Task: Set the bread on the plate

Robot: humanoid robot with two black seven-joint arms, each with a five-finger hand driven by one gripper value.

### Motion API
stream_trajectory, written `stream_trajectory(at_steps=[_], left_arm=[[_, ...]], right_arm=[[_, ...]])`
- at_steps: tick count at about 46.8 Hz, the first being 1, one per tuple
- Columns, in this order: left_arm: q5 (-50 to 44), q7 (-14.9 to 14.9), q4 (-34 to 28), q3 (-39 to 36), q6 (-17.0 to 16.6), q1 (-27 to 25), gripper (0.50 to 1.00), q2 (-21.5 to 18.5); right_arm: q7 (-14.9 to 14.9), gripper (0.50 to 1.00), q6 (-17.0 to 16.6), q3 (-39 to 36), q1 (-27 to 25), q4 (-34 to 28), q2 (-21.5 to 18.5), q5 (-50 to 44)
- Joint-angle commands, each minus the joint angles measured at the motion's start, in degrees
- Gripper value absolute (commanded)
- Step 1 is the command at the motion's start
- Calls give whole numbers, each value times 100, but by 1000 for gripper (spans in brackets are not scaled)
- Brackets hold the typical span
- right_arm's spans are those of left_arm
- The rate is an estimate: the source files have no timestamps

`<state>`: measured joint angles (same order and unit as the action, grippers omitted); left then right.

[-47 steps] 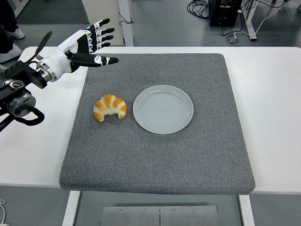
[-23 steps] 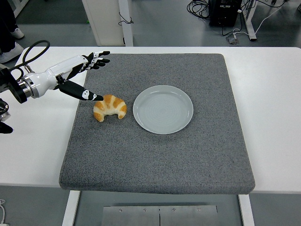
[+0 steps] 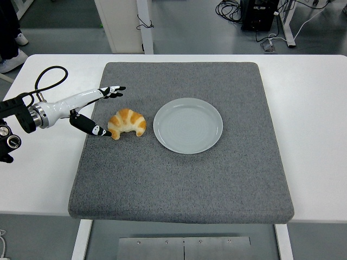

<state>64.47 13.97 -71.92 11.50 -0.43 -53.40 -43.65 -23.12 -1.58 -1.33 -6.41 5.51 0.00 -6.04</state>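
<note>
Bread [image 3: 127, 123] sits on the grey mat [image 3: 179, 179], just left of the plate [image 3: 188, 125], so nothing's delivered yet. My left hand [image 3: 93, 111] is low beside it, fingers [image 3: 113, 90] spread apart, thumb at its left end, gripping nothing. Grab, lift, drop on plate all left.

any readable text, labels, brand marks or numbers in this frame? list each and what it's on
None can be read.
Croissant, plate, grey mat and white table: no print or markings.
Left hand: white and black shell, no legible label; small marks on the wrist joint are too small to read.
Dark equipment on the floor at the top: no text resolvable.
</note>
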Motion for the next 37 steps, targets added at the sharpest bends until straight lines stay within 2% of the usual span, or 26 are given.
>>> stream_trajectory(at_steps=[1,8,21,37], left_arm=[[13,9,73,-78,-123,-39,952,58],[4,9,143,-78,-220,-31,951,111],[4,9,530,-87,-378,-22,952,603],[4,9,661,-122,-501,31,952,911]], right_arm=[[1,1000,0,2,-1,-6,0,6],[1,1000,0,-7,-1,-6,0,-2],[1,1000,0,-7,-1,2,0,-2],[1,1000,0,-7,-1,2,0,6]])
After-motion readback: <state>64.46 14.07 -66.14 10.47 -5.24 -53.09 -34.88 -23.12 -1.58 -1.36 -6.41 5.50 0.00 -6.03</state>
